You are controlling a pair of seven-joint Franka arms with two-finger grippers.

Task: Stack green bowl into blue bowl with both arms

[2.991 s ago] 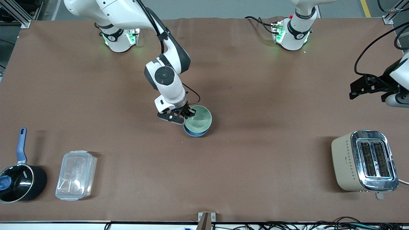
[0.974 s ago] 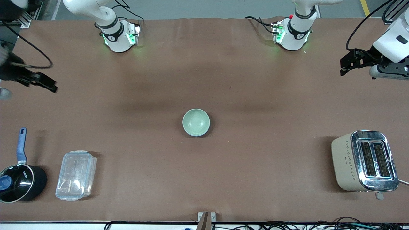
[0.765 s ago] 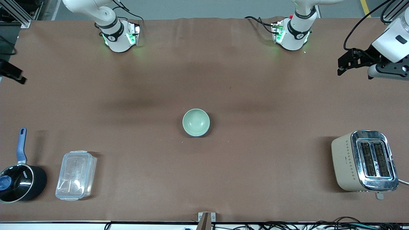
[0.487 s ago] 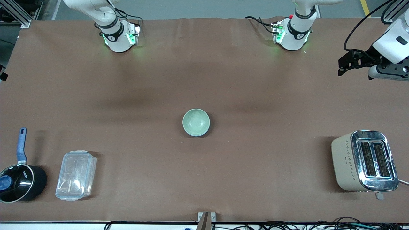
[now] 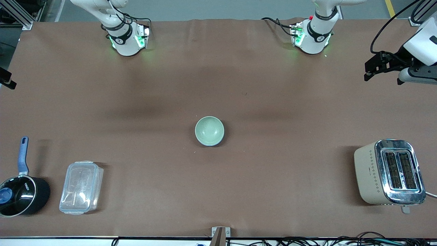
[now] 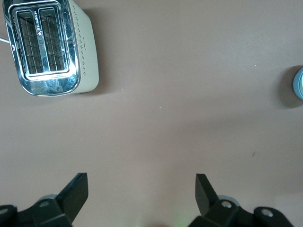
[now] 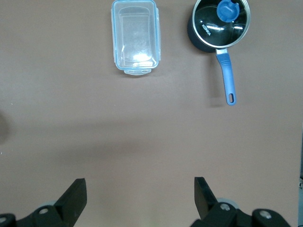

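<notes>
The green bowl (image 5: 209,130) sits nested in the blue bowl (image 5: 219,141) at the middle of the table; only a thin blue rim shows round its nearer edge. An edge of the stacked bowls also shows in the left wrist view (image 6: 299,83). My left gripper (image 6: 142,194) is open and empty, up in the air over the left arm's end of the table (image 5: 368,71). My right gripper (image 7: 140,196) is open and empty, over the right arm's end of the table. Only a black part of it (image 5: 6,81) shows in the front view.
A cream and chrome toaster (image 5: 389,172) stands at the left arm's end, near the front camera. A clear lidded container (image 5: 81,187) and a black saucepan with a blue handle (image 5: 18,193) lie at the right arm's end, near the front camera.
My right gripper has let go of the green bowl, left it in the blue bowl and swung away to its end of the table. The left gripper has shifted only slightly.
</notes>
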